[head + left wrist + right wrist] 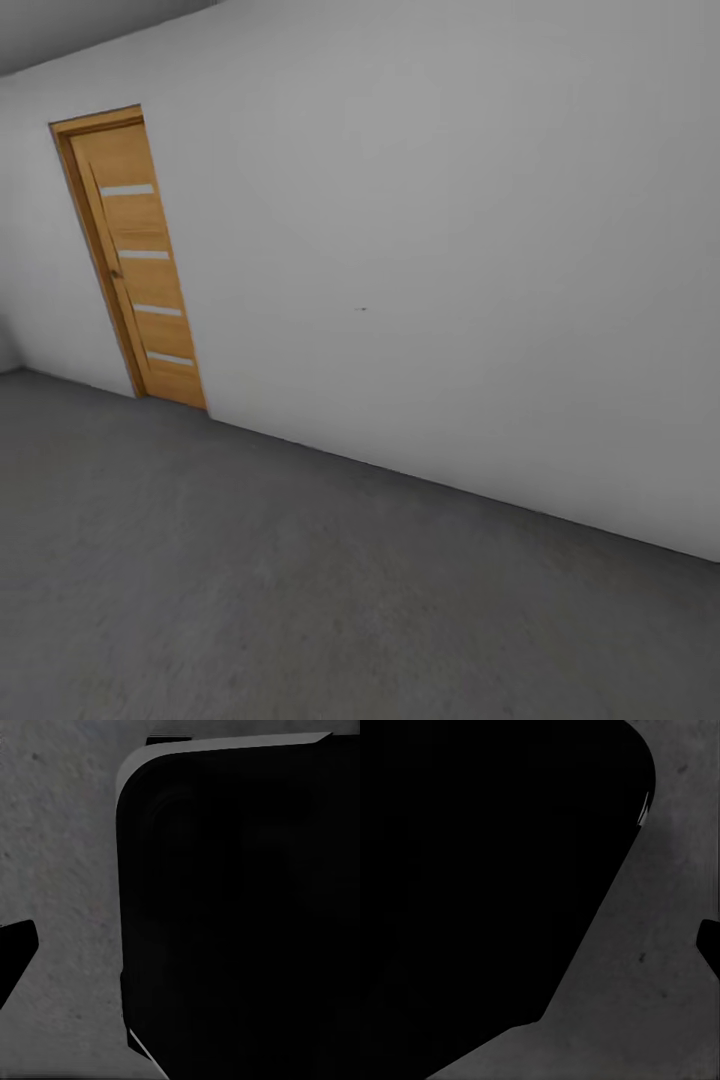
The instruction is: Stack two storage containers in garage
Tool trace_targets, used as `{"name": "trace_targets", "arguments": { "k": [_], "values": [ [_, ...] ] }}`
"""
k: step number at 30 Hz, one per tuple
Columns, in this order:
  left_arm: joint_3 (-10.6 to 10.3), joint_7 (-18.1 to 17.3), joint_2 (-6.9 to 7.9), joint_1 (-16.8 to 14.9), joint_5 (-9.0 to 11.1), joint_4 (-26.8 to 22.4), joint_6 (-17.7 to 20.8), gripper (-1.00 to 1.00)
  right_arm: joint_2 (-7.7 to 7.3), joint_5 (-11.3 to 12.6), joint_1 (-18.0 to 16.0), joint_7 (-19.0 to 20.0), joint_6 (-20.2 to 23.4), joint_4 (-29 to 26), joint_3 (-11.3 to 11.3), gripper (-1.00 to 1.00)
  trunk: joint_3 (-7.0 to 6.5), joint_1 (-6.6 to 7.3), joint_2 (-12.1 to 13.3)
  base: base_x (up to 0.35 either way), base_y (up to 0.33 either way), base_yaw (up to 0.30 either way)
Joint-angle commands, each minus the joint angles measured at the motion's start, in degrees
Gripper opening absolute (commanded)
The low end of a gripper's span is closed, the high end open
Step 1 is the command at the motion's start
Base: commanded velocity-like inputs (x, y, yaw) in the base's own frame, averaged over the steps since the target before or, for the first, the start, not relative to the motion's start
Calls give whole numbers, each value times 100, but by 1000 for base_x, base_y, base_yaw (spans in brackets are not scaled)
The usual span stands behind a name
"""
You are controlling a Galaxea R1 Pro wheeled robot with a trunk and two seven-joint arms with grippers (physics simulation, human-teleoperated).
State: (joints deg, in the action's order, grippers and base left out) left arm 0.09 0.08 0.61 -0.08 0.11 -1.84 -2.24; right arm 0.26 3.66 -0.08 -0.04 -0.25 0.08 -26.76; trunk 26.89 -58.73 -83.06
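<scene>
Gripper [15, 960] above floor [67, 870] (concrete)

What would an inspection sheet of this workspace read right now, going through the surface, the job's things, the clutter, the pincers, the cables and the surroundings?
Surface: dark grey mottled concrete floor, matte, seen in the head view and under both wrist cameras.
Job's things: nothing seen of the orange-red containers.
Clutter: nothing seen.
Pincers: a dark fingertip juts in at the edge of the left wrist view, another dark fingertip at the edge of the right wrist view; open or shut cannot be told. A large black body blocks much of each wrist view.
Cables: nothing seen.
Surroundings: plain pale grey wall meeting the floor; a closed wooden door with pale horizontal strips, set in that wall at the head view's left.
</scene>
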Motion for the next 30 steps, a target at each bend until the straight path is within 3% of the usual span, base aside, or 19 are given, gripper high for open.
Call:
{"name": "trace_targets", "arguments": {
  "k": [1, 30],
  "values": [
    [0, 1, -3, -1, 8, -1, -13, 100, 0, 38, -1, -2, -2, 1, -40, 100, 4, 0, -2, 0, 0, 275],
    [28, 21, -9, -1, 64, -1, -13, 100, 0, 47, -1, 1, -2, 1, -40, 100, 4, 0, -2, 0, 0, 275]
  ]
}}
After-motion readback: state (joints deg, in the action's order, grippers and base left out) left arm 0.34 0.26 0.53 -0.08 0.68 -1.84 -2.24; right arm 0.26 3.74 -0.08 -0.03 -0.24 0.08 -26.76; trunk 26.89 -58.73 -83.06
